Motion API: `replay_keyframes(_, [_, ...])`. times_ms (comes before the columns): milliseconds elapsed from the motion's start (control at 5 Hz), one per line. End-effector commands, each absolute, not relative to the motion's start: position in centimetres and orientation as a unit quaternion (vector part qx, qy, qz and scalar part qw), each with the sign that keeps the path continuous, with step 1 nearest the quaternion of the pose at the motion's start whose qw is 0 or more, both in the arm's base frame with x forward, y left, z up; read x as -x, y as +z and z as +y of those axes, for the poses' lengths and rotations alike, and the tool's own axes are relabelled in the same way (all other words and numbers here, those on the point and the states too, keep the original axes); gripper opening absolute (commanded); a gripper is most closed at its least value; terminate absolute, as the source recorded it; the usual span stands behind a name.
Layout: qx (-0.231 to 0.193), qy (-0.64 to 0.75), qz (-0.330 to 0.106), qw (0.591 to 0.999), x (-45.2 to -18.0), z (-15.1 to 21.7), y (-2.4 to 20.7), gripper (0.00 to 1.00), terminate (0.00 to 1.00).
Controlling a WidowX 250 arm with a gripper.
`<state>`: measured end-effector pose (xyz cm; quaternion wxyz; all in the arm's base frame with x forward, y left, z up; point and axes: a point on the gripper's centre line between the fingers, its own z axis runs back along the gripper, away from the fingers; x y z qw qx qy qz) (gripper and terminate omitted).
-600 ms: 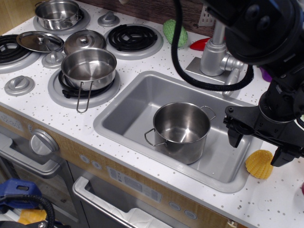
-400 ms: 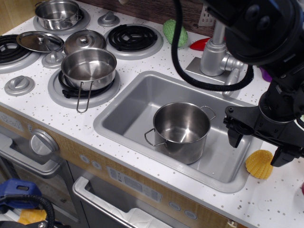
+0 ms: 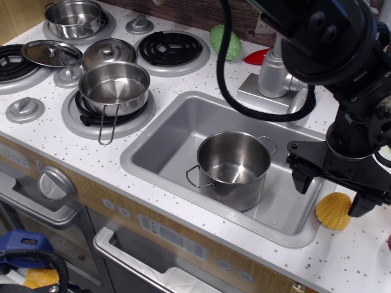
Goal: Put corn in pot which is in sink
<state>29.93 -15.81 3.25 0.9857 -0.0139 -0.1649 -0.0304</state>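
The corn [image 3: 333,211], a small yellow-orange ribbed shell-shaped toy, lies on the white counter just right of the sink's right rim. The steel pot [image 3: 233,167] with two wire loop handles stands upright and empty in the grey sink [image 3: 165,137]. My gripper [image 3: 328,194] hangs open above the sink's right rim. One black finger [image 3: 301,177] is over the basin and the other [image 3: 359,204] is over the counter, with the corn below and between them. Whether a finger touches the corn I cannot tell.
A silver faucet [image 3: 272,67] stands behind the sink. A green ribbed toy [image 3: 225,41] and a red toy [image 3: 258,56] lie at the back. A shallow pan [image 3: 114,87] with a long handle sits on a burner at left, with lids [image 3: 52,53] and a small pot [image 3: 75,17] behind.
The arm has shifted slightly down. The gripper stays open over the corn. The corn and pot have not moved.
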Motion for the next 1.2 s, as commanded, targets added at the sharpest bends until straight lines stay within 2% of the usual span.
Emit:
replay_keyframes(0, [0.028, -0.035, -0.189, 0.981, -30.4, -16.0, 3.5, 1.00, 0.00])
replay_keyframes(400, [0.041, -0.015, -0.200, 0.979, -30.1, -16.2, 2.3, 1.00, 0.00])
replay_keyframes(600, [0.033, -0.002, -0.202, 0.979, -30.2, -16.2, 2.1, 0.00, 0.00])
replay_keyframes(800, [0.031, 0.000, -0.202, 0.979, -30.3, -16.2, 2.0, 0.00, 0.00])
replay_keyframes(1000, [0.022, -0.019, -0.193, 0.981, -30.7, -15.6, 3.1, 0.00, 0.00])
